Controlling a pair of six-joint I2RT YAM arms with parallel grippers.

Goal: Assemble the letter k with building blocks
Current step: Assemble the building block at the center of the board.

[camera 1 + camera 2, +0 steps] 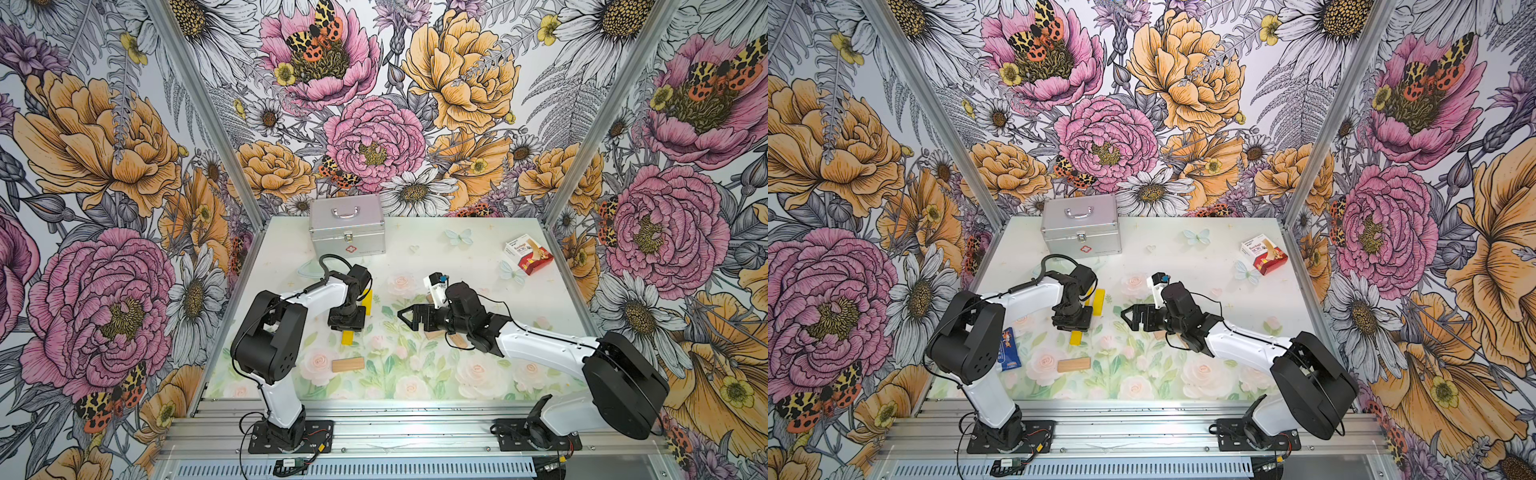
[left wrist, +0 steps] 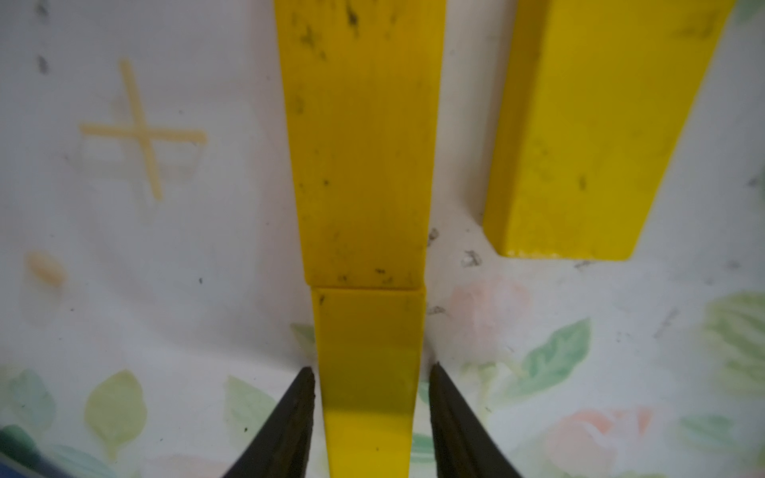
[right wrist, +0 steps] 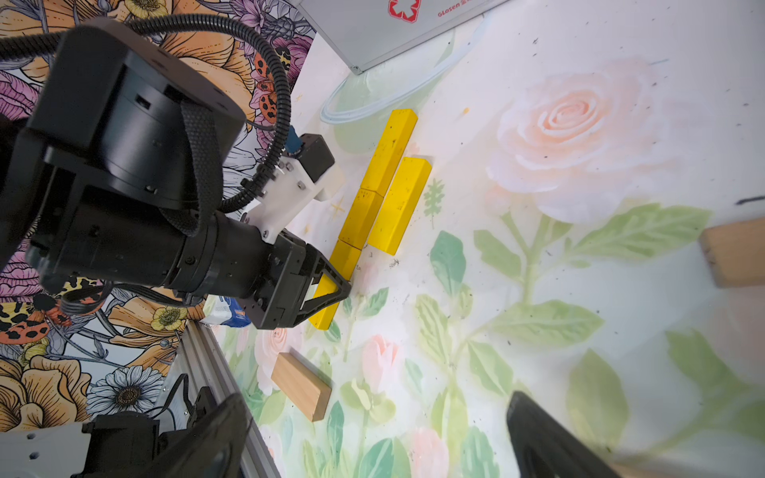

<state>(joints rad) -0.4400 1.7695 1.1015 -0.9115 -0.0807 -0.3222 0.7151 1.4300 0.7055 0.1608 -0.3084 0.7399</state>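
Stem-laying looks to be the step in hand. Three yellow bars lie end to end on the surface [image 1: 457, 249] as a yellow stem [image 3: 360, 219]. The left pincer [image 2: 370, 370] straddles its end block [image 2: 368, 323], with the jaws slightly spread and a thin gap on each side, so nothing is pinched. A fourth yellow block [image 2: 579, 145] lies just beside the stem, parallel to it and apart at its near end, so it is not yet a slanted arm. The right pincer [image 1: 405, 320] hovers wide open and empty near the middle of the surface. A pale wood block [image 1: 348, 364] lies loose nearer the arm bases. Next, I judge, the left pincer should lift straight up without nudging the seam. The fourth block then needs turning aslant against the stem, and a second arm must be added.
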